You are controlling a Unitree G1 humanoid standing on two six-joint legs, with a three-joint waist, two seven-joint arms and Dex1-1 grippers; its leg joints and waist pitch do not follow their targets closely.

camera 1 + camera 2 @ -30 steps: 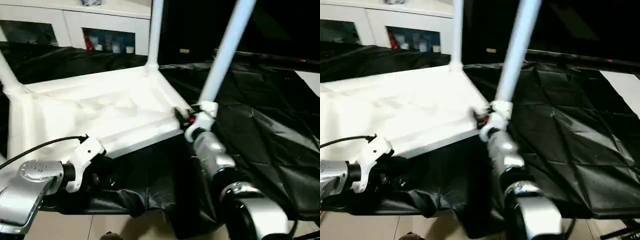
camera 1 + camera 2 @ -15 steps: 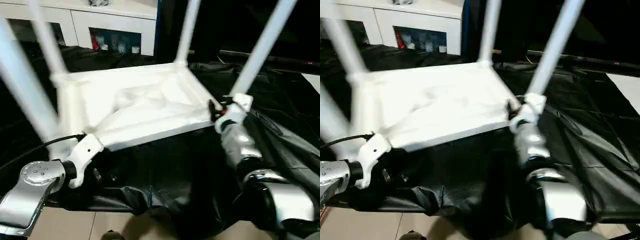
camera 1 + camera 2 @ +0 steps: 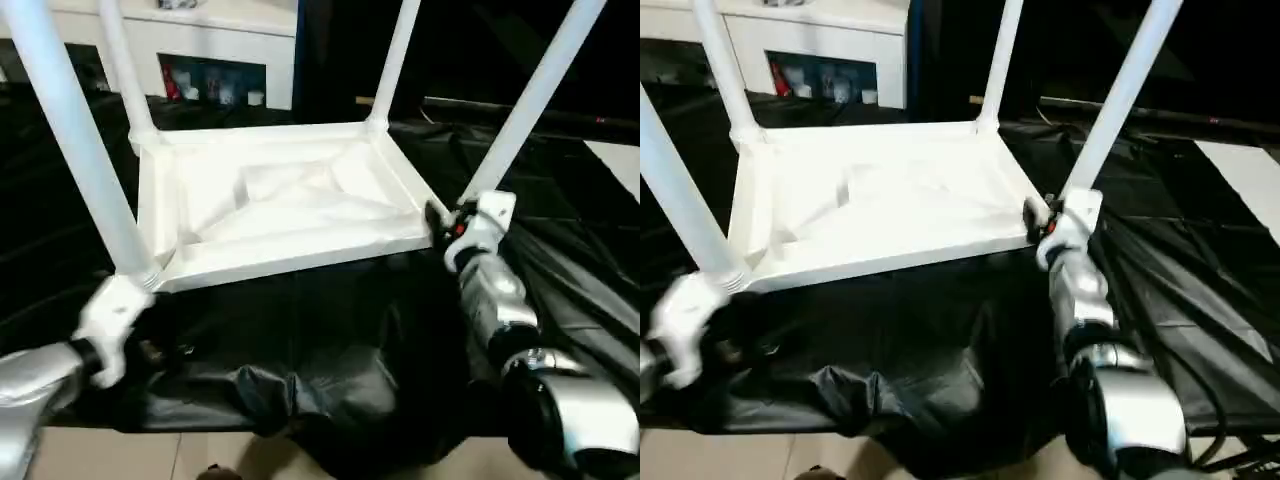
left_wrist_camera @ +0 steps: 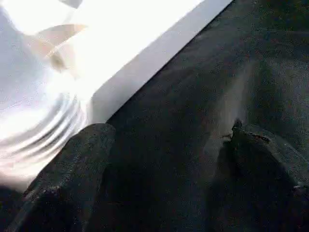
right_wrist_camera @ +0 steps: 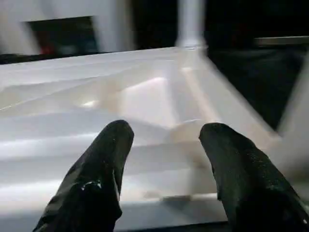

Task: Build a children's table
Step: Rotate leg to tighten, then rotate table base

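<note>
White kids' table [image 3: 290,205] upside down — 4 legs up.

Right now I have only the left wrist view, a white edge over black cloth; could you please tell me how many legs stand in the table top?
Observer: All four legs stand upright from the corners of the upturned table top.
Operator: Thank you. Which corner is my left gripper beside?
Observer: The near left one, just below the foot of that leg, with its fingers wide apart.
Operator: And where is the right gripper?
Observer: At the near right corner, by the foot of the near right leg. Its fingers stand apart at the rim, and I cannot tell whether they pinch it.
</note>
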